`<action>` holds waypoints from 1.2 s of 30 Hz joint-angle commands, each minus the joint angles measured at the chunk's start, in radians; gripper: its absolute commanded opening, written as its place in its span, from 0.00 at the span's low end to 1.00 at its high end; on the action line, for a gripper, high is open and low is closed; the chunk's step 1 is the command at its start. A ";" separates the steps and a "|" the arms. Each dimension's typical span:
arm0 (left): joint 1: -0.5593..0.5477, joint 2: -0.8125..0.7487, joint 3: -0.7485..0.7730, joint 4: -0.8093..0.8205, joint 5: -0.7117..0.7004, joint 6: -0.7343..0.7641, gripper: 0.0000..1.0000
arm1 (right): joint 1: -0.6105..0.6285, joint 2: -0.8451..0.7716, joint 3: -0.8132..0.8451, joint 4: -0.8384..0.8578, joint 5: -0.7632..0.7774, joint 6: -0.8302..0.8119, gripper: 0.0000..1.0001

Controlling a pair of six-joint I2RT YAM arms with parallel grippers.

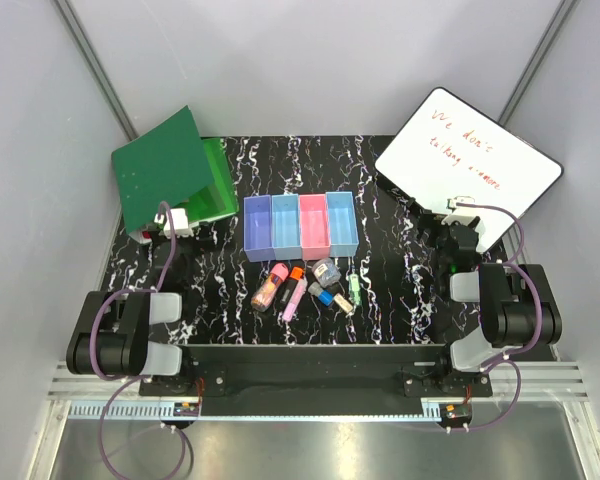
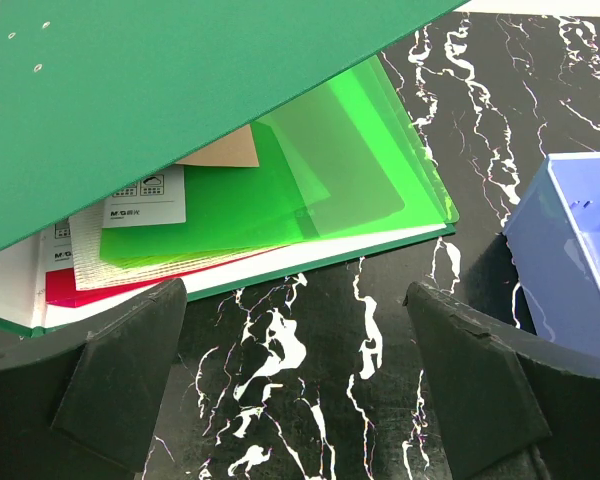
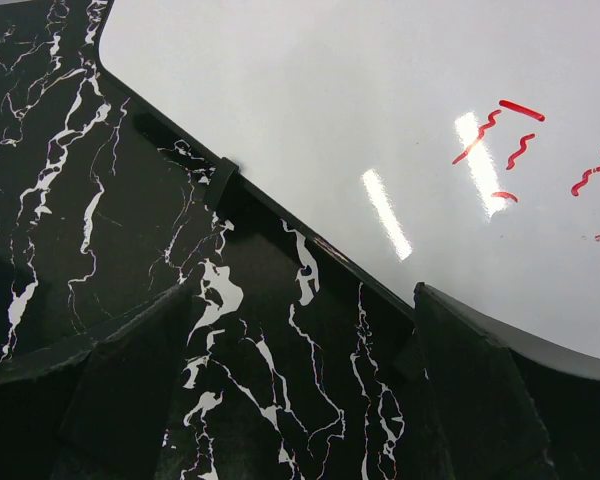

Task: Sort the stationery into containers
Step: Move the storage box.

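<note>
Four joined bins (image 1: 300, 226) stand in a row mid-table: purple-blue, light blue, pink, light blue. The purple-blue one shows in the left wrist view (image 2: 580, 260). Just in front lies the stationery: a pink marker (image 1: 269, 286), an orange-capped marker (image 1: 294, 290), a round grey piece (image 1: 326, 271), a small blue piece (image 1: 325, 296) and a green highlighter (image 1: 354, 288). My left gripper (image 1: 174, 222) is open and empty by the green folder, left of the bins. My right gripper (image 1: 458, 222) is open and empty by the whiteboard, right of the bins.
A green folder (image 1: 170, 170) with its cover raised lies at the back left; its sheets show in the left wrist view (image 2: 280, 200). A whiteboard (image 1: 468, 165) with red writing lies at the back right, its edge in the right wrist view (image 3: 380, 150). The table is black marble.
</note>
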 commanded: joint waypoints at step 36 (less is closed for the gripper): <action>-0.008 -0.450 0.794 -1.927 0.607 0.742 0.99 | 0.225 -0.102 0.978 -2.088 -0.542 -0.704 1.00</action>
